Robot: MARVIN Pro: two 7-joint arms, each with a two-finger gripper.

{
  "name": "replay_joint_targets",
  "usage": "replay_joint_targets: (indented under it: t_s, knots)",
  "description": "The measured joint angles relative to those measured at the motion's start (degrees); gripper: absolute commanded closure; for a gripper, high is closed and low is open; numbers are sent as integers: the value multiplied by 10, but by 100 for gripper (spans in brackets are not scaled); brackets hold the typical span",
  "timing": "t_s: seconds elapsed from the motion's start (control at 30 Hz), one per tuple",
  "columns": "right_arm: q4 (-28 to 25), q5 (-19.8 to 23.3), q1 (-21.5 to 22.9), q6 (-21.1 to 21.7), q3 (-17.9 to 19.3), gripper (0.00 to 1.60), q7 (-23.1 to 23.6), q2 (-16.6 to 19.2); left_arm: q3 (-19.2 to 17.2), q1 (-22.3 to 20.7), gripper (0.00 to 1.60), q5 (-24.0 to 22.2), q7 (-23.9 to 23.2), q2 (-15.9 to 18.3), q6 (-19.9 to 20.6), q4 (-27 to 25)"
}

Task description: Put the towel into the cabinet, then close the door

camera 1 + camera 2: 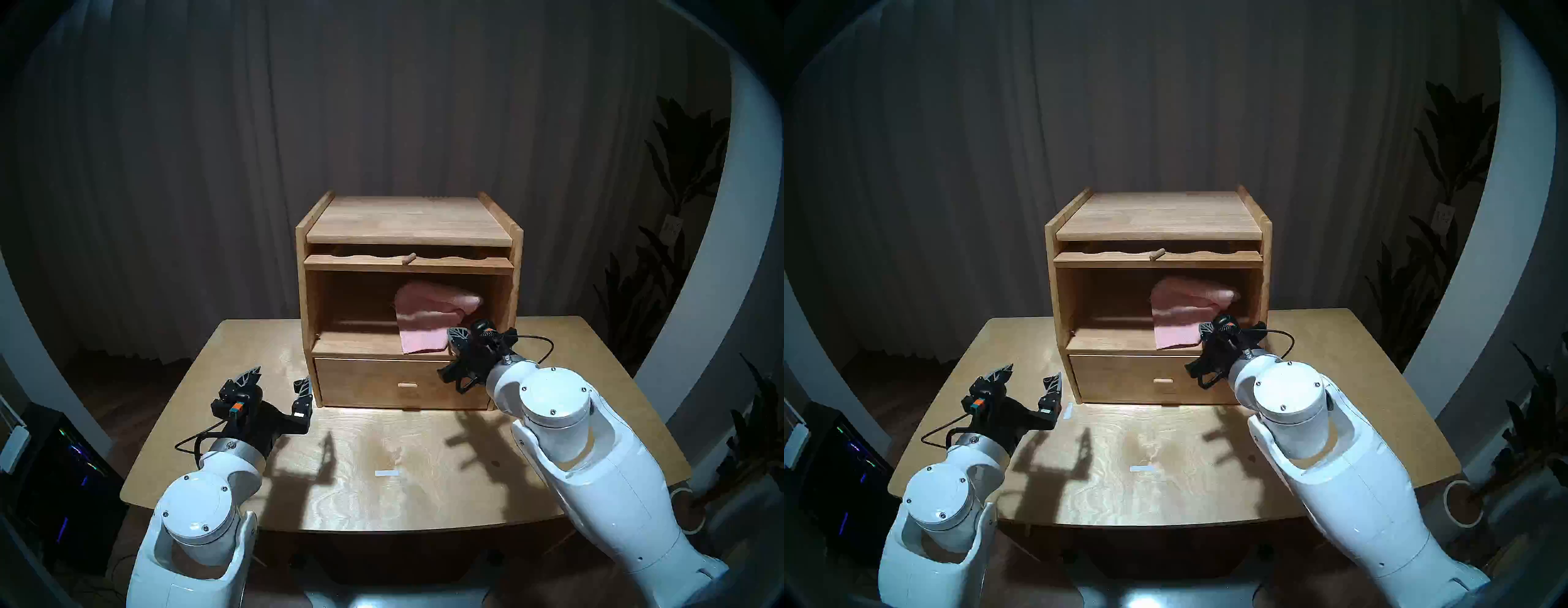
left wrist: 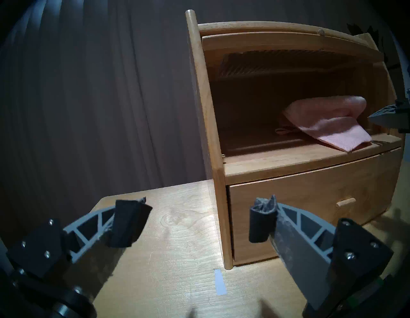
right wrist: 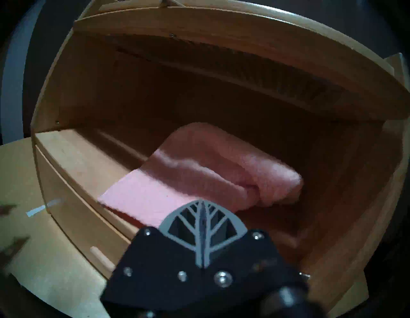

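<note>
Pink towel (image 1: pixel 428 314), light wooden cabinet (image 1: pixel 407 220)

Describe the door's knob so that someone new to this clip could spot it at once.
Start at the wooden cabinet on the table. Its door is slid up flat under the top board, above the open compartment holding the pink towel. The knob is the small round wooden peg jutting from the middle of that door's front edge, unlike the rounded horizontal pull on the drawer below.
</note>
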Motion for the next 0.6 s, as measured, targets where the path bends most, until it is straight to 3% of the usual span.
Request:
replay_joint_targets:
  t_s: [0.6]
  knots:
    - [79, 1, 78, 53, -29, 160, -3, -38, 0, 0, 0, 0, 0, 0, 0, -1]
